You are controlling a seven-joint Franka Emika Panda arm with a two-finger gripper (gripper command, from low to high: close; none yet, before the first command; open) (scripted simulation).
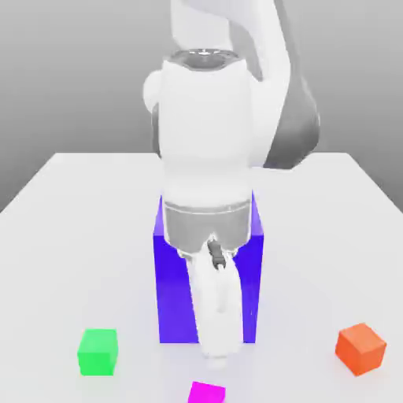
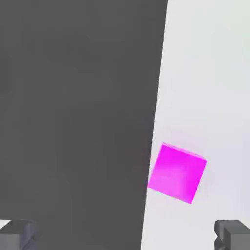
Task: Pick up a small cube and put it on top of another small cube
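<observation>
In the exterior view you are looking at the white arm (image 1: 208, 149) from close up; it rises in the middle of the picture and hides much of the pale table (image 1: 71, 236) behind it. Its forearm reaches down toward the near edge of the table, in front of a big blue-purple block (image 1: 248, 283) that stands upright at the centre. The small magenta-pink cube (image 1: 207, 392) lies on the table at the near edge, just below the lower end of the arm and apart from it. A green cube (image 1: 97, 351) sits toward the exterior view's left and an orange cube (image 1: 361, 347) toward the exterior view's right, both well apart from the pink one and from each other. In the hand view you look down on the small magenta-pink cube (image 2: 177, 173), which rests on the table (image 2: 210, 73) right beside the table's edge, one corner nearly on the line where the light surface meets the dark ground beyond it. The gripper (image 2: 126, 235) has its two grey fingertips (image 2: 233, 234) spread wide at opposite sides of the picture, with nothing between them; the cube lies apart from both, untouched.
</observation>
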